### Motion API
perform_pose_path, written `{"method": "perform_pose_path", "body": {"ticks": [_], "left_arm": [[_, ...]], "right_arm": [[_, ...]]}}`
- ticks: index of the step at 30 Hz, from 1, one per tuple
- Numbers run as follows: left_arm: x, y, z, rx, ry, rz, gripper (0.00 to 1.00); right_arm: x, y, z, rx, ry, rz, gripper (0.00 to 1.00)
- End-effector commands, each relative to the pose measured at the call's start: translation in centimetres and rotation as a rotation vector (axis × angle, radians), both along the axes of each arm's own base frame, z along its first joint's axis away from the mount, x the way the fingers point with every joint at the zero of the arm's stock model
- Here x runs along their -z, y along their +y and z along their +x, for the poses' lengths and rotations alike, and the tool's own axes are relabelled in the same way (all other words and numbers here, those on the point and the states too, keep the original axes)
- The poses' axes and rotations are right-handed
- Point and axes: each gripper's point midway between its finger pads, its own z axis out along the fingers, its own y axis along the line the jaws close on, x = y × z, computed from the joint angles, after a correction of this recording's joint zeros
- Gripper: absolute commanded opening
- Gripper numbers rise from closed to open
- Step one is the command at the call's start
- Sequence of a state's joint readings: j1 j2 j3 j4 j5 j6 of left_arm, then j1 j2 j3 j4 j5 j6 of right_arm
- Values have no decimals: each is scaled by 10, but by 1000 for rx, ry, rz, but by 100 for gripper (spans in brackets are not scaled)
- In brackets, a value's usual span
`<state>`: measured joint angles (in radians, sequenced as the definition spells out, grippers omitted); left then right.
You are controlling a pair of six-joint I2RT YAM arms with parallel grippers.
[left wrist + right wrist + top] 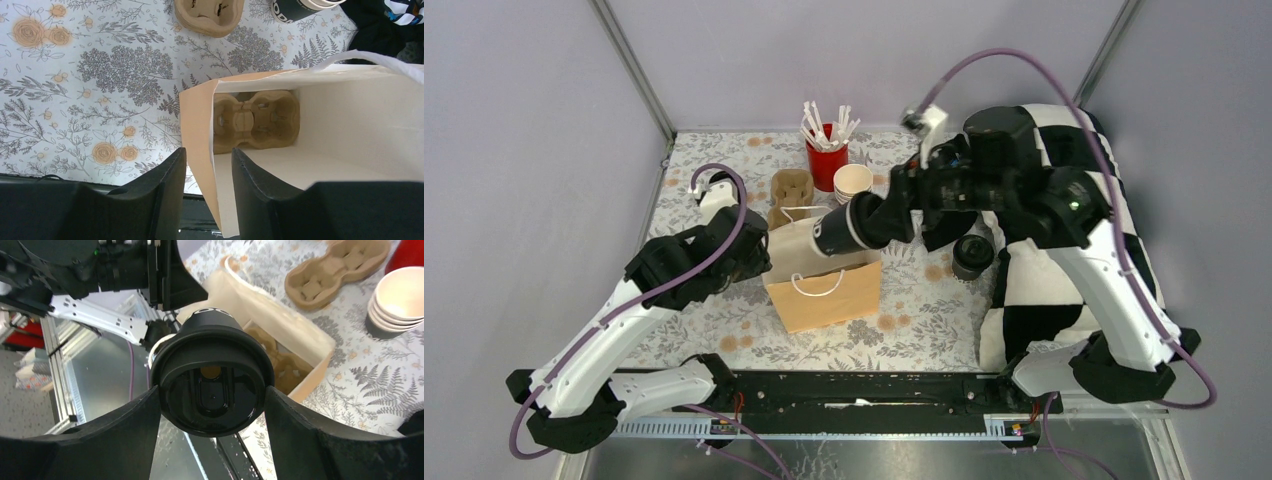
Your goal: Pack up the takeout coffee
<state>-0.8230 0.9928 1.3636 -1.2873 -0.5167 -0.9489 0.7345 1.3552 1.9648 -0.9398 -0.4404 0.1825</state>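
One black-lidded takeout cup [842, 230] hung clamped in your right hand [212, 410] over the brown paper bag [824, 290]; your left hand [207, 162] straddled its wall, fingers apart.

I count three black-lidded takeout cups: the held cup [212, 390] in the right pincer [869, 222], the second cup [972, 256] on the bench [724, 320], off to that pincer's right, and a third partly hidden behind the left pincer. One paper bag [824, 290], its wall between the fingers of the left pincer [207, 170]. Two cardboard carriers: one carrier [255, 120] inside the bag, the spare carrier [791, 188] beyond it. One stack of lidless cups [853, 182], one red cup [827, 165] of white sticks.
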Motion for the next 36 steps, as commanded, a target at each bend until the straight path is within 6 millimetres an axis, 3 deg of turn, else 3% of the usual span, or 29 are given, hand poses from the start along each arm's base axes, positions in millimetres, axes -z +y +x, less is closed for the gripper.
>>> {"method": "perform_pose_path", "body": {"ticks": [1, 13, 23, 30, 36], "left_arm": [[-7, -6, 16, 7, -54, 20, 37], [-21, -29, 35, 98, -161, -17, 22], [-21, -46, 41, 192, -183, -18, 12], [-12, -35, 34, 126, -121, -2, 29], [-16, -43, 43, 164, -114, 46, 41]], "right_arm": [[12, 10, -1, -4, -57, -82, 48], [76, 21, 5, -42, -174, -425, 43], [104, 35, -20, -69, -193, -556, 40], [110, 39, -22, -14, -213, -568, 40], [108, 41, -15, 8, -233, -574, 40]]}}
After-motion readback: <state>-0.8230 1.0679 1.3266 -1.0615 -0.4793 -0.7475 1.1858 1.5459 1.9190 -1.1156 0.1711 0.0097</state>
